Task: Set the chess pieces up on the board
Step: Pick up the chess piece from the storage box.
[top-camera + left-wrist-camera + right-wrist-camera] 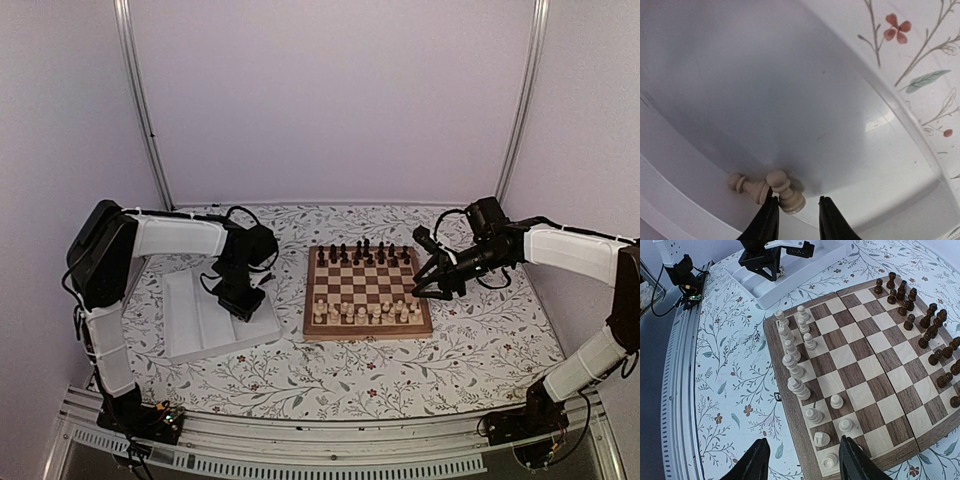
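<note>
While the left claw (798, 218) hangs part-open over the tray (705, 165), two chess pieces (785, 191) lie just off its left finger, nothing grasped; right claw (802, 460) released

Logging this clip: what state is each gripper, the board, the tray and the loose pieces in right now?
Left gripper: open, down in the tray by the pawns.
Right gripper: open, empty, above the board's near-right corner.
Square wooden chessboard: unfolded flat; dark rows full, pale rows partly filled.
White compartment tray: holds two pawns.
Two pale cream pawns: lying on their sides, touching.

Cream pcs (792, 363), brown/tan checked board (880, 360), white tray (190, 325)
</note>
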`<state>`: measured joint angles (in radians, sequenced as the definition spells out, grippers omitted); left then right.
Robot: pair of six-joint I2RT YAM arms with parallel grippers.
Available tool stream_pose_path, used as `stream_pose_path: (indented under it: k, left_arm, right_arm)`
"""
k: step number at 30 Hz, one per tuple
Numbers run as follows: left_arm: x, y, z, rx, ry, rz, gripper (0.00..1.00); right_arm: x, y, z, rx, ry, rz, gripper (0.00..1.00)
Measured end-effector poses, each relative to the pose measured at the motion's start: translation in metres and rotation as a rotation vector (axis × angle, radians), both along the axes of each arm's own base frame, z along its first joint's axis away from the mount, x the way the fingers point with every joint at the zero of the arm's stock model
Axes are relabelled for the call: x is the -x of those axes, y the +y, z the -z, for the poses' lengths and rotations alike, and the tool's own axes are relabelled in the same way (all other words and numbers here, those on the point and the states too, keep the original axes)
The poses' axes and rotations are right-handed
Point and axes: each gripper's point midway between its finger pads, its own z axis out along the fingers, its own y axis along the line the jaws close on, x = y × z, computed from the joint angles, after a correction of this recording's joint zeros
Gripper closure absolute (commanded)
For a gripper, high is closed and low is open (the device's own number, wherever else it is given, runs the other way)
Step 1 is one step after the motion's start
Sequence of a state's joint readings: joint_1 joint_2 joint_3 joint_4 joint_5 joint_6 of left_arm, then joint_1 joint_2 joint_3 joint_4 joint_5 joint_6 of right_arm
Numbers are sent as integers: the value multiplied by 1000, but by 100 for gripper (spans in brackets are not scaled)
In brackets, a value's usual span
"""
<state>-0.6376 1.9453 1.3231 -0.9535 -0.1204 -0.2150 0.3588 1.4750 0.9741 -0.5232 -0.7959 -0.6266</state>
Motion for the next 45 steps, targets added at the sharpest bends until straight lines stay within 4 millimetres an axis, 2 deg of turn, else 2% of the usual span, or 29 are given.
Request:
stream_pose_path:
  k: [3,12,20,24,27,30,33,36,39,45]
  left_arm:
    - [3,4,10,-25,18,-2,68]
    - [3,0,10,-5,9,-17,89]
    - [10,3,3,-3,4,-19,92]
    - [6,-3,-22,46,-56,10,91]
    - [4,-16,-57,121,-155,85,91]
    - [12,-36,-93,216,-268,202,90]
    - [22,-50,-108,283,-337,296,88]
    - [28,-58,-107,334,-362,355,87]
    - [32,-70,-107,397,-374,398,86]
    - [36,-106,-124,539,-415,469,85]
  right_arm:
    - [0,0,0,-1,0,0,50]
    - [1,1,-1,-5,3,-4,50]
    - [4,2,-1,-15,21,-13,51]
    - [2,3,-3,-14,35,-16,51]
    - [-1,5,-14,-24,25,-22,51]
    - [-8,11,-33,-52,14,-38,52]
    - [-21,24,-54,-99,13,-65,53]
    - [-31,44,-65,-142,51,-103,53]
    - [-38,74,-69,-175,125,-157,54]
    - [-41,138,-63,-223,303,-257,51]
